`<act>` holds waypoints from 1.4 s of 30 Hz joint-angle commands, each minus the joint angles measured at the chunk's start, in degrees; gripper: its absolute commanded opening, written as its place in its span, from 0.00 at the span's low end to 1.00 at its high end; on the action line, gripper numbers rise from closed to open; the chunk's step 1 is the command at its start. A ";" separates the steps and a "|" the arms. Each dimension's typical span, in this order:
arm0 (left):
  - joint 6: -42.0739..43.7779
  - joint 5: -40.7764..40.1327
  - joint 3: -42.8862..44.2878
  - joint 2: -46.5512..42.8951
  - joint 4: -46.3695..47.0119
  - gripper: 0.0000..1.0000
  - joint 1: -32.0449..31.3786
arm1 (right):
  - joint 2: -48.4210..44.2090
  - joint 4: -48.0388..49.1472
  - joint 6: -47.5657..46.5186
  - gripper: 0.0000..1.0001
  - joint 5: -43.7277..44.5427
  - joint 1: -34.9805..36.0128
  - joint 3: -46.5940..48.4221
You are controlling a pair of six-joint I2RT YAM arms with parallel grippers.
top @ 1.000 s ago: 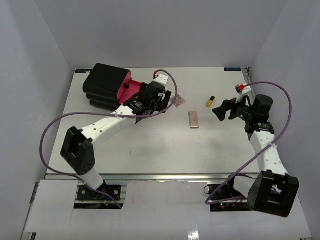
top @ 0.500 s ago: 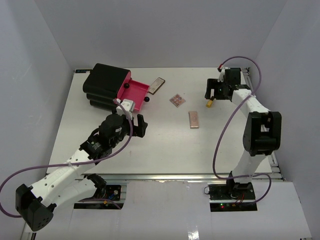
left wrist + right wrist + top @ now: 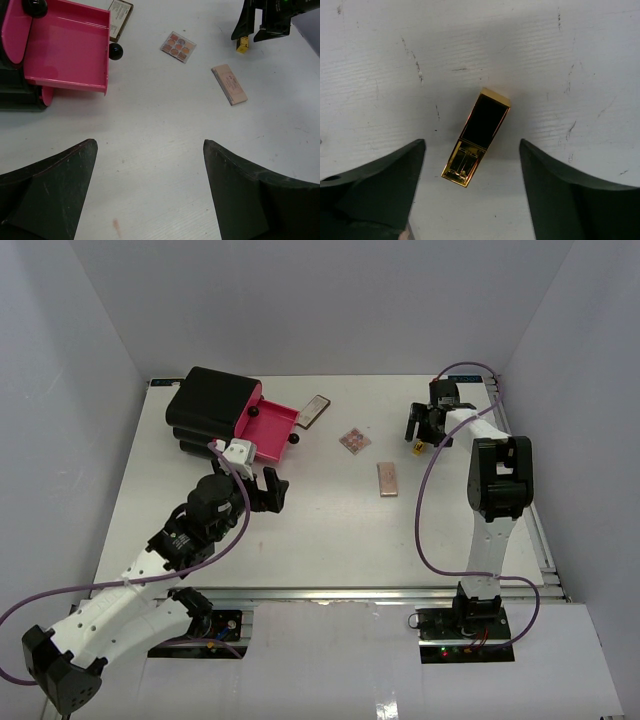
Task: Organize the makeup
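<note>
The tiny yellow-black tube [image 3: 417, 448] lies on the table at the far right. My open right gripper [image 3: 424, 434] hovers right over it; in the right wrist view the tube [image 3: 477, 137] lies between the spread fingers, untouched. The pink rectangular palette [image 3: 387, 478], the square palette [image 3: 354, 440] and the grey flat compact [image 3: 314, 411] lie mid-table, and all three show in the left wrist view [image 3: 229, 84] [image 3: 178, 47] [image 3: 120, 12]. My left gripper [image 3: 265, 490] is open and empty, near of the box. The beige bottle and the slim tube are out of view.
The big black box [image 3: 210, 412] stands at the far left with one pink drawer [image 3: 268, 425] pulled out; the drawer [image 3: 67, 47] looks empty, its black knob [image 3: 116, 50] facing the compact. Purple cables loop around both arms.
</note>
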 commanded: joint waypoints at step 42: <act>-8.38 -11.30 0.55 -7.77 -5.98 0.98 0.10 | 6.06 3.61 -31.71 0.08 -34.52 30.06 32.44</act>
